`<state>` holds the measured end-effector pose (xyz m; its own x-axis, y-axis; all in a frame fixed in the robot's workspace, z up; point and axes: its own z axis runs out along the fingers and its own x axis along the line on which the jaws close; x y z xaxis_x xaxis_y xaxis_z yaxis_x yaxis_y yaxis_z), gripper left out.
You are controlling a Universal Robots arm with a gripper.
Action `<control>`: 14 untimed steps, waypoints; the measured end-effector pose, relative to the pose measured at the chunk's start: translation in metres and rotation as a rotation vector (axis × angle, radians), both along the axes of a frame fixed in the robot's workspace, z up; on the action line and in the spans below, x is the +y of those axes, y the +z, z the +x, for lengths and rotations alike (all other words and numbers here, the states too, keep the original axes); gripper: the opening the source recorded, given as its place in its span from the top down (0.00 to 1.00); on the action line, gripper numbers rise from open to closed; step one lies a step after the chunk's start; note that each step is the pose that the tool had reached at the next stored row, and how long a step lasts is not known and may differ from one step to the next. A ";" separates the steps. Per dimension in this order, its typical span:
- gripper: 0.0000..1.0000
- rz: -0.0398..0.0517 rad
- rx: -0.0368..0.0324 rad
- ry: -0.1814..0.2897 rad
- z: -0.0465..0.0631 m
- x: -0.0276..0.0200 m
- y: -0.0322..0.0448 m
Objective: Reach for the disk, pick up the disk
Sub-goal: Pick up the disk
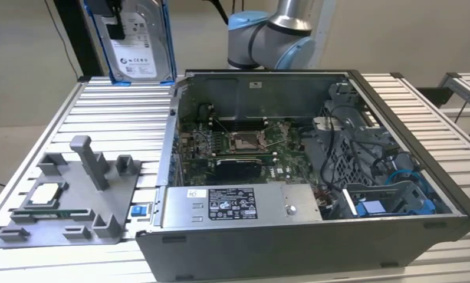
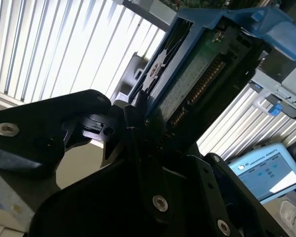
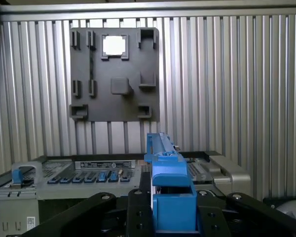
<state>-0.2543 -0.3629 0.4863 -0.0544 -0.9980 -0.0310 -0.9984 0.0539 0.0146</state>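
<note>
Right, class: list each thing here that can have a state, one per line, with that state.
disk: upright, clear of the table, clamped between the jaws.
gripper: shut on the disk.
computer case: side open, insides exposed.
processor chip: seated in a pocket of the grey fixture.

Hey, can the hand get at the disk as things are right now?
Likely yes: the hand looks closed on the disk, held upright above the table beside the open computer case, nothing between them.

Open computer case (image 1: 298, 250) on slatted table (image 1: 117, 118) — grey fixture plate (image 1: 71, 207) alongside, holding a chip (image 1: 46, 193).
</note>
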 end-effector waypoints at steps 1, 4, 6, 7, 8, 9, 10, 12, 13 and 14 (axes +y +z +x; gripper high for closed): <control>1.00 0.0001 -0.0001 0.000 0.002 0.0000 -0.0001; 1.00 0.0000 0.0000 0.000 0.011 0.0000 0.0000; 1.00 0.0001 -0.0001 0.000 0.016 0.0000 0.0000; 1.00 0.0000 0.0000 0.000 0.019 0.0000 0.0000; 1.00 0.0001 0.0000 0.000 0.021 0.0000 0.0000; 1.00 0.0000 0.0000 0.000 0.024 0.0000 0.0000; 1.00 0.0000 0.0000 0.000 0.026 0.0000 0.0000; 1.00 0.0001 -0.0001 0.000 0.032 0.0000 -0.0001; 1.00 0.0001 -0.0001 0.000 0.034 0.0000 0.0000; 1.00 0.0000 0.0000 0.000 0.037 0.0000 0.0000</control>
